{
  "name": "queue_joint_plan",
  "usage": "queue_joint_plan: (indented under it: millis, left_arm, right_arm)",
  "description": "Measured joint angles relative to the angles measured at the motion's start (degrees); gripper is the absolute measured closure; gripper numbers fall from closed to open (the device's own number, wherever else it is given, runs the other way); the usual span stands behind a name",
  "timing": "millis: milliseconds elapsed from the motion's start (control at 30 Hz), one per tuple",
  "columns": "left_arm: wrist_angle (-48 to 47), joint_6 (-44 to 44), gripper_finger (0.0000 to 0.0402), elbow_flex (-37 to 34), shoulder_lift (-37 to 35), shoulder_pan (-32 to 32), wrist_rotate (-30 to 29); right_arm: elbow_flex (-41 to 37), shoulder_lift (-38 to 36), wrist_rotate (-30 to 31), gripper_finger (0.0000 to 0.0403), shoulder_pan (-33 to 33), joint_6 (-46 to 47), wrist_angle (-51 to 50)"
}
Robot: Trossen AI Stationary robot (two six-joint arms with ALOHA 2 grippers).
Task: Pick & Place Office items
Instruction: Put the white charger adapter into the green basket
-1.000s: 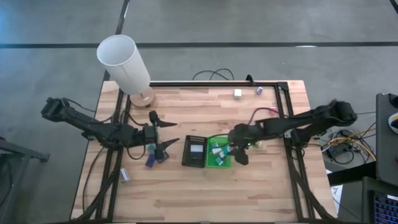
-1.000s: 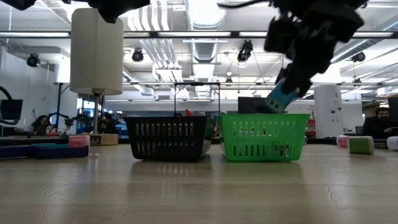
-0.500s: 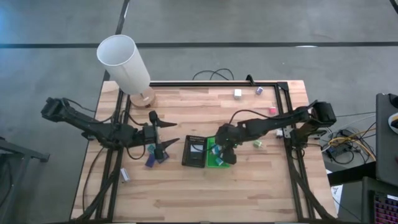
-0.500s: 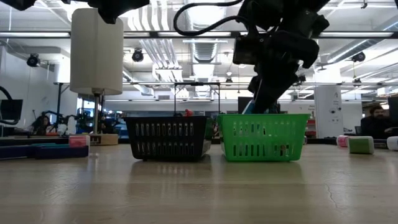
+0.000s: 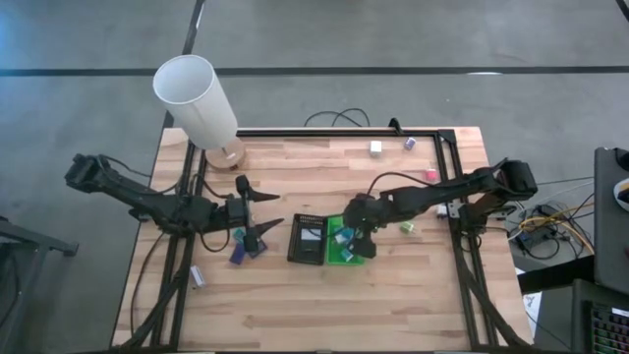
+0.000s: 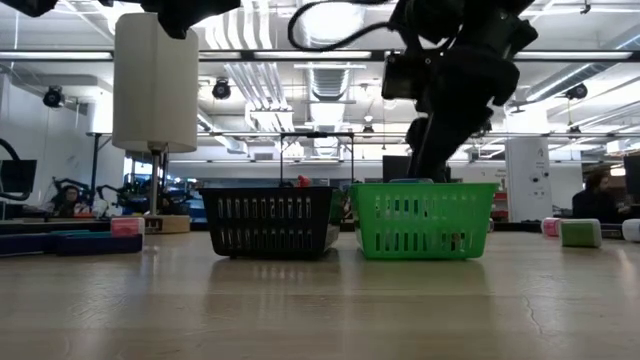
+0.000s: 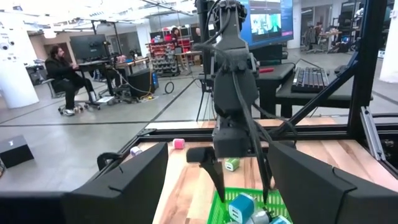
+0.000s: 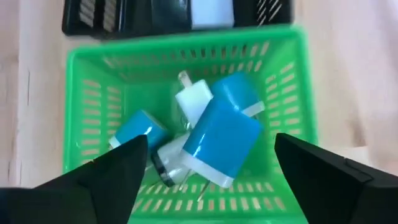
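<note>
My right gripper hangs open over the green basket, its fingers pointing down on either side of a blue block. That block lies on top of other blue and white blocks inside the basket. My left gripper waits open at the table's left, above a few blue and purple items lying flat on the wood. Loose blocks rest on the table farther off: white, purple, pink and pale green.
A black basket with a white item inside stands right beside the green one, on its left. A tall white lampshade cylinder on a wooden foot stands at the far left corner. A black frame runs along the table's far and right sides.
My right gripper has carried the blue block toward the table's left, from over the green basket's right part to over its middle, and gone down to its rim. It has then opened and let go. The block now lies in the basket on the others.
</note>
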Motion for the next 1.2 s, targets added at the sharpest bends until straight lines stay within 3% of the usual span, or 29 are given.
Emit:
queue_joint_plan:
  millis: [100, 333, 433, 567, 767, 1000, 1200]
  left_arm:
    - [0.0, -1.3, 0.0117, 0.0, 0.0, 0.0, 0.1]
    - [0.0, -2.9, 0.0117, 0.0, 0.0, 0.0, 0.2]
    - [0.0, -2.7, 0.0117, 0.0, 0.0, 0.0, 0.2]
    - [0.0, -2.6, 0.0117, 0.3, 0.0, 0.0, 0.2]
    - [0.1, -2.7, 0.0117, 1.4, 0.0, 0.0, 0.2]
    - [0.0, -2.7, 0.0117, 3.6, 0.0, 0.1, -0.3]
    - [0.0, -2.7, 0.0117, 6.0, 0.0, 0.1, -0.4]
  right_arm:
    - [0.0, -2.1, 6.4, 0.0051, 0.0, -0.3, -0.1]
    - [-0.9, -12.0, 29.8, 0.0077, 0.0, 2.0, -9.5]
    - [-0.9, -17.3, 33.4, 0.0086, -0.8, 0.9, -11.2]
    - [0.5, -23.2, 29.4, 0.0097, -6.2, 1.9, -11.5]
    - [4.1, -24.7, 15.6, 0.0101, -23.8, 6.5, -14.0]
    - [15.0, -14.4, 2.3, 0.0101, -43.1, 7.8, -22.6]
    - [25.5, 0.2, -0.6, 0.0101, -48.0, 9.2, -30.8]
